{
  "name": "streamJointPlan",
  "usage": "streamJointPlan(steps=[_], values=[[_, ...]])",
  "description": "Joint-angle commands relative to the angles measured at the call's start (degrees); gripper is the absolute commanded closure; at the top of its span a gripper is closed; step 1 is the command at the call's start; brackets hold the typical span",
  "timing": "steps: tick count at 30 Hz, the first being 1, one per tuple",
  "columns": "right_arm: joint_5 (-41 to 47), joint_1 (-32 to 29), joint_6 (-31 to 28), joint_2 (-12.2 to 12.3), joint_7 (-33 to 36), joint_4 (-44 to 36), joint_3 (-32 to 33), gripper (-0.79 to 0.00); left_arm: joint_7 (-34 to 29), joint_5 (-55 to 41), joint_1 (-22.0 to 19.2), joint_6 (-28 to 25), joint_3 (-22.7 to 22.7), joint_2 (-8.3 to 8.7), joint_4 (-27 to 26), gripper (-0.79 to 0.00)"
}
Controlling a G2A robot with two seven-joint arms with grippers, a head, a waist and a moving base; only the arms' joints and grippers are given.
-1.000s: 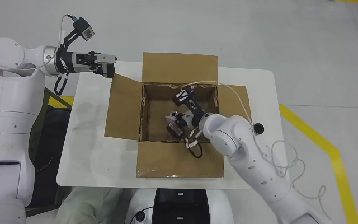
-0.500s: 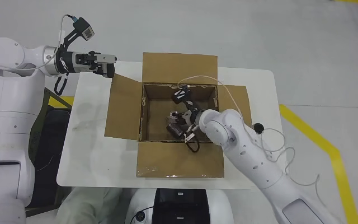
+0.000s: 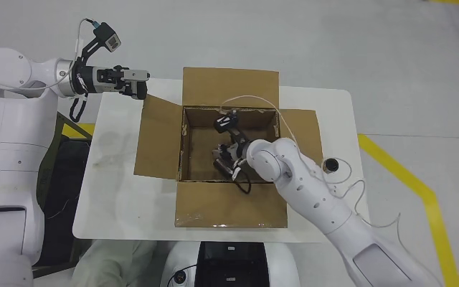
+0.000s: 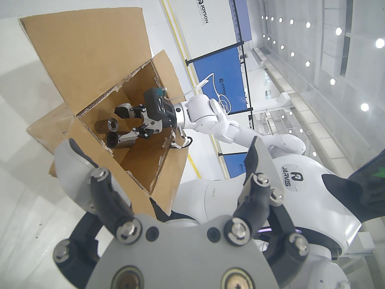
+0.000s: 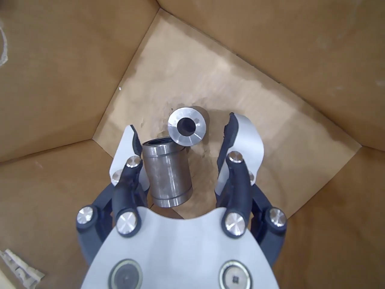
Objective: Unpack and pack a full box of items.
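Note:
An open cardboard box (image 3: 229, 90) stands mid-table with its flaps spread. My right gripper (image 5: 182, 127) is down inside it, open. A steel sleeve (image 5: 167, 175) lies on the box floor between its fingers, close against one finger (image 5: 132, 142). A second steel cylinder (image 5: 187, 126) with a bore in its end sits just beyond the fingertips. In the left wrist view both cylinders (image 4: 109, 125) lie at the right gripper (image 4: 123, 124). My left gripper (image 3: 140, 82) hangs open and holds nothing, over the table's far left corner, outside the box.
The box walls (image 5: 75, 46) stand close around the right gripper. The white table (image 3: 122, 179) has bare room left of the box. A small dark round object (image 3: 330, 165) sits on the table right of the box. A white cable (image 3: 251, 100) loops over the box.
The right arm has shifted a little to the left inside the box, and its cable has swung along with it. The left arm has not moved.

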Motion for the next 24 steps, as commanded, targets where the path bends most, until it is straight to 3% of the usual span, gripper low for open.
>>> streamJointPlan(steps=[1,24], values=[[-0.3,0.3,0.5,-0.3,-0.1,0.7,-0.4,-0.56,0.0,0.0,0.0,0.0,0.0,0.0,0.0,-0.785],[-0.5,1.6,1.2,-2.4,-1.3,6.7,-1.6,-0.406,0.0,0.0,0.0,0.0,0.0,0.0,0.0,-0.785]])
